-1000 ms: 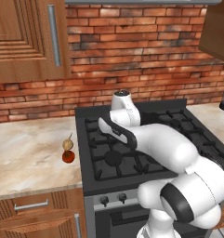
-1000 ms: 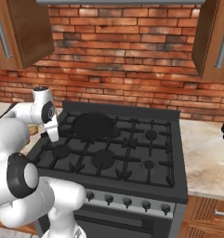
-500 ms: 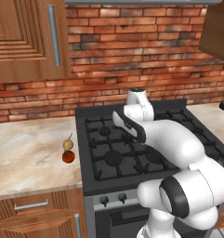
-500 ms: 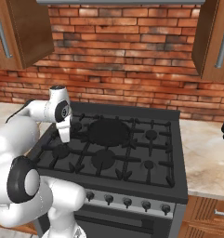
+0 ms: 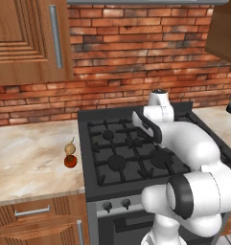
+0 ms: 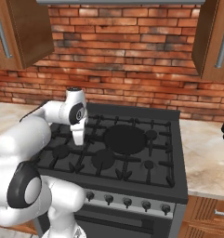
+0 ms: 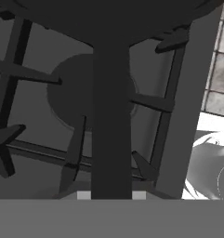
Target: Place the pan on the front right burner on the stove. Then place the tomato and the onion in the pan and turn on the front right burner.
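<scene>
Pan (image 6: 125, 138) is held over the stove's (image 6: 176, 160) middle grate with nothing in it. Tomato (image 5: 70, 161) and onion (image 5: 69, 149) touch on the left counter (image 5: 26, 162). Gripper (image 6: 79, 138) points down over the pan handle (image 7: 111, 116), fingers clamped either side of it. Arm has swung right since earlier.

Black pan (image 6: 124, 138), red tomato (image 5: 70, 161), tan-yellow onion (image 5: 69, 149).

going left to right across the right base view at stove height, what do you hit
The gripper, hanging over the left side of the stove → the pan, held above the grates near the middle → the bare counter at the right.
</scene>
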### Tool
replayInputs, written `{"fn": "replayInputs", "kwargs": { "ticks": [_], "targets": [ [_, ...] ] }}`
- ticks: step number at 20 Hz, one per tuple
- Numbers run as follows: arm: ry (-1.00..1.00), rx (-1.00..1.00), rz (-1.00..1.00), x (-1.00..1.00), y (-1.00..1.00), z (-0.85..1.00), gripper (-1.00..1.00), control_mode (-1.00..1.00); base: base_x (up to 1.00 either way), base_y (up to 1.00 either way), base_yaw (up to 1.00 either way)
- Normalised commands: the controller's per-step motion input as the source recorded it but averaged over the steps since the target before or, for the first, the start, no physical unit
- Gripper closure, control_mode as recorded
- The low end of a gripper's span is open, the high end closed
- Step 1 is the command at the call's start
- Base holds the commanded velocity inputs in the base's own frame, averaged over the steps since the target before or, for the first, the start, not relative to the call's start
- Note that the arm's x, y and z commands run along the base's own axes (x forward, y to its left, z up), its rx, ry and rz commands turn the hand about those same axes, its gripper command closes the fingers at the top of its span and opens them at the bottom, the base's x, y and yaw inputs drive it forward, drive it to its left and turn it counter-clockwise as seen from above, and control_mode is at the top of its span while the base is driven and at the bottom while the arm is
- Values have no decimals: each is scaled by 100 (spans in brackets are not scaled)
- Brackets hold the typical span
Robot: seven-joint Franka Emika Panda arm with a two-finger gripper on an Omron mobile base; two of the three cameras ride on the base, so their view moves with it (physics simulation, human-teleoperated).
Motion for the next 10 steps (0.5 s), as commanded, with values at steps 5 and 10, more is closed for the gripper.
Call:
{"fn": "replayInputs", "kwargs": {
  "ticks": [5,10],
  "targets": [
    [0,0,-5,0,-51,0,100,-100,0,0,0],
    [0,0,-4,5,-42,-1,100,-100,0,0,0]
  ]
}}
